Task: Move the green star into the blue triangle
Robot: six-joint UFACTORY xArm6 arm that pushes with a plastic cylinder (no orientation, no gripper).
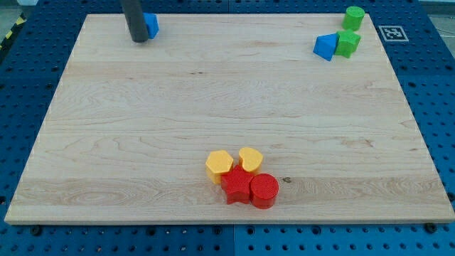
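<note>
The green star (348,43) lies near the view's top right corner, touching the right side of a blue triangle (326,46). My tip (138,40) is at the view's top left, far from both. It stands against the left side of a second blue block (151,25), which the rod partly hides, so its shape is unclear.
A green cylinder (354,18) stands just above the green star. A yellow hexagon (219,165), a yellow heart (250,159), a red star (236,187) and a red cylinder (264,190) cluster near the bottom middle of the wooden board (142,142).
</note>
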